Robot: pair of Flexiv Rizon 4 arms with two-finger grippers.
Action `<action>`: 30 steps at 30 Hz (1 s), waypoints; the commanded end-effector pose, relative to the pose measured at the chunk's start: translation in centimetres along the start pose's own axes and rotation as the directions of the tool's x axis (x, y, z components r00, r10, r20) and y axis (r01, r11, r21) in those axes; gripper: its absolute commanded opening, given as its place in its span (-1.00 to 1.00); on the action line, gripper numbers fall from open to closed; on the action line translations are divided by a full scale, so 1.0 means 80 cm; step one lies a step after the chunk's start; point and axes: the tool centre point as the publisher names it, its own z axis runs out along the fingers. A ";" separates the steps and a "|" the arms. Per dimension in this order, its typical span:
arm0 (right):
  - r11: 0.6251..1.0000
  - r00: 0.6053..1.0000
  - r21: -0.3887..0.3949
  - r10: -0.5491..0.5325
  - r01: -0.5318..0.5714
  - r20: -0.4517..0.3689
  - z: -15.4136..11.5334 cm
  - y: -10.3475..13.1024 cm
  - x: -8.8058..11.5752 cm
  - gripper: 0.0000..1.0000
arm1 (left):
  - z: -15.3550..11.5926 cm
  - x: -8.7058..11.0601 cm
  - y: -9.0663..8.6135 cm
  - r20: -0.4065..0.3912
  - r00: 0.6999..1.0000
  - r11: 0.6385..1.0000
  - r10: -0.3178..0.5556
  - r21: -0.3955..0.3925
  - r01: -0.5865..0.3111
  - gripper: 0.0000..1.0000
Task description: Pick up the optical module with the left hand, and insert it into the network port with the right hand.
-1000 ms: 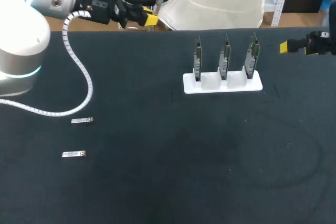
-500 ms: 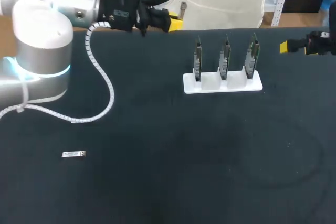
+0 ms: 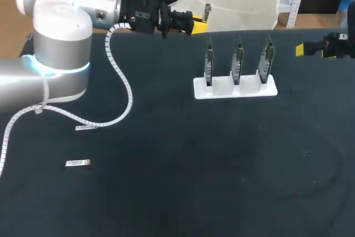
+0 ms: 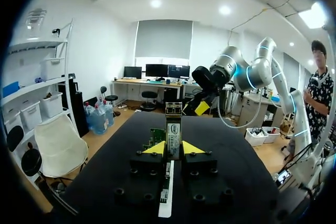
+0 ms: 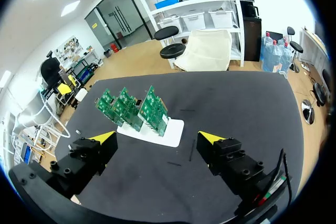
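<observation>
Silver optical module point(image 4: 174, 129) is clamped on end in the left jaws at the worktop's point(image 3: 166, 192) far edge, and the right jaws, spread and empty, hang well apart beyond the 3 circuit boards point(image 3: 237, 59).

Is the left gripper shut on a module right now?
Shut. The left gripper clamps the optical module between both yellow tips.

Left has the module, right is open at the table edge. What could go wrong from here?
1. The optical module stands tall out of the left end effector, gripped near its lower end; a handover may tilt it.
2. The left arm's cable crosses in front of a spare module and may hide it.
</observation>
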 end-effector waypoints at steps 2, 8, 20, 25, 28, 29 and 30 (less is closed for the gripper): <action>1.000 1.000 0.005 0.001 -0.001 0.001 0.000 0.002 0.000 1.00 | 0.013 0.004 0.013 0.023 1.000 1.000 -0.006 0.007 0.006 -1.00; 1.000 1.000 0.005 0.001 -0.001 0.001 0.000 0.002 0.000 1.00 | 0.020 0.008 0.019 0.055 0.998 1.000 -0.014 0.004 0.014 -1.00; 1.000 1.000 0.005 0.001 -0.001 0.001 0.000 0.002 0.000 1.00 | 0.029 0.016 0.023 0.098 0.995 1.000 -0.011 0.005 0.010 -1.00; 1.000 1.000 0.005 0.001 -0.001 0.001 0.000 0.002 0.000 1.00 | 0.032 0.022 0.027 0.111 0.993 1.000 -0.025 0.008 0.024 -1.00; 1.000 1.000 0.005 0.001 -0.001 0.001 0.000 0.002 0.000 1.00 | 0.034 0.025 0.026 0.113 0.993 0.999 -0.034 0.004 0.034 -1.00; 1.000 1.000 0.005 0.001 -0.001 0.001 0.000 0.002 0.000 1.00 | 0.035 0.026 0.026 0.114 0.993 0.999 -0.039 0.004 0.039 -1.00; 1.000 1.000 0.005 0.001 -0.001 0.001 0.000 0.002 0.000 1.00 | 0.035 0.027 0.026 0.115 0.992 0.999 -0.044 0.005 0.044 -1.00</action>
